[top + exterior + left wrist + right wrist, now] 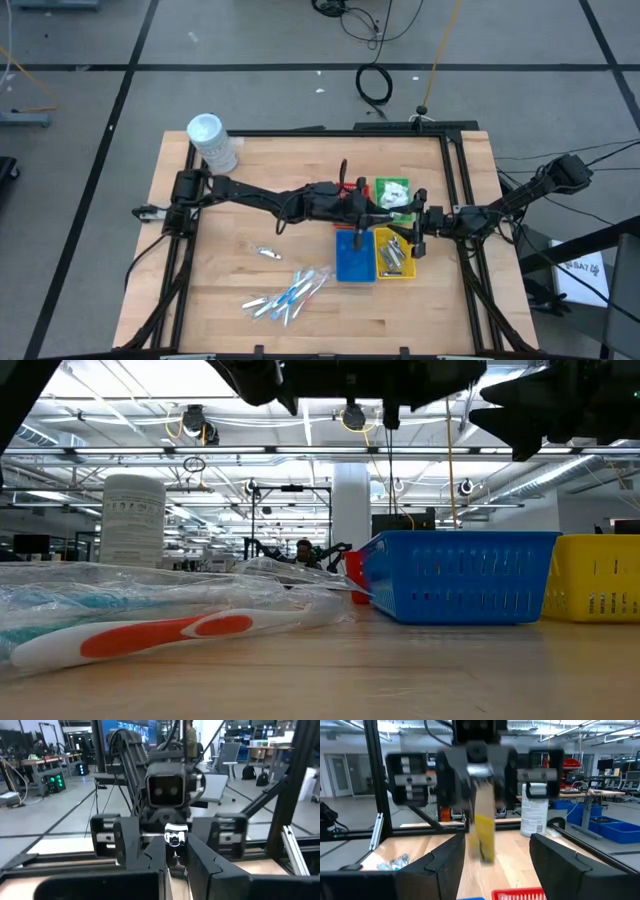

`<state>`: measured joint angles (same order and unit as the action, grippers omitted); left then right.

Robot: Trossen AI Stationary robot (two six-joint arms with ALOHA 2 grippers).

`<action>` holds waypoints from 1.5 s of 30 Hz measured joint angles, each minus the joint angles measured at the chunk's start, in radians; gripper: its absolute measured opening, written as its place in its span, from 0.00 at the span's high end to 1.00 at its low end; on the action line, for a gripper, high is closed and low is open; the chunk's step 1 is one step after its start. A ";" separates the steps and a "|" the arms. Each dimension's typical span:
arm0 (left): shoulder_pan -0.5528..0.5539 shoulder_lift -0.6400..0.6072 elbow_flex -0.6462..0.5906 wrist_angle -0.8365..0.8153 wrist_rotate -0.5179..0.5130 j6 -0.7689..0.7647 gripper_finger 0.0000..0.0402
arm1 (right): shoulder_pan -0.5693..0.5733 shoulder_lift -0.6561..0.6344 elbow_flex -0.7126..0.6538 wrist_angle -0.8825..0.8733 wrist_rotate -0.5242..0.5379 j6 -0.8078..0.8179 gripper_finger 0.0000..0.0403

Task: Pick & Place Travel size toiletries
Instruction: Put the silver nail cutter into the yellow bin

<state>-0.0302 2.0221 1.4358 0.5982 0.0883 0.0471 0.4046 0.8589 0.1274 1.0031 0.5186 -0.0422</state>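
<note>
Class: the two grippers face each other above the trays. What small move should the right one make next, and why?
Probably ease the right gripper forward until its open fingers straddle the slim silver nail clipper, then close. The left gripper holds that item out toward it, and the right one looks short of it.

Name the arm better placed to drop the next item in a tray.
Left. The left gripper grips a silver nail clipper close to the blue tray; the right gripper is open and looks empty.

Two matte-black jointed arms [260, 197] — boxy wrists, trailing black cables.
</note>
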 joint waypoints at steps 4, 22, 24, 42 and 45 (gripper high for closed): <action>0.005 0.023 0.012 0.002 0.008 -0.009 0.93 | -0.002 0.000 0.000 0.003 -0.024 0.003 0.48; 0.021 0.022 0.013 0.004 0.037 -0.035 0.92 | -0.088 0.168 0.001 0.195 -0.105 0.029 0.48; 0.021 0.022 0.013 -0.001 0.039 -0.042 0.91 | -0.095 0.182 0.001 0.202 -0.105 0.030 0.48; 0.016 0.019 0.014 -0.009 0.012 -0.048 0.85 | -0.119 0.199 0.000 0.228 -0.178 -0.018 0.92; 0.014 0.019 0.014 -0.009 0.002 -0.060 0.84 | -0.118 0.199 0.000 0.227 -0.179 -0.019 0.93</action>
<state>-0.0161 2.0411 1.4498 0.5892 0.0901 -0.0131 0.2863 1.0580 0.1279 1.2300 0.3398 -0.0608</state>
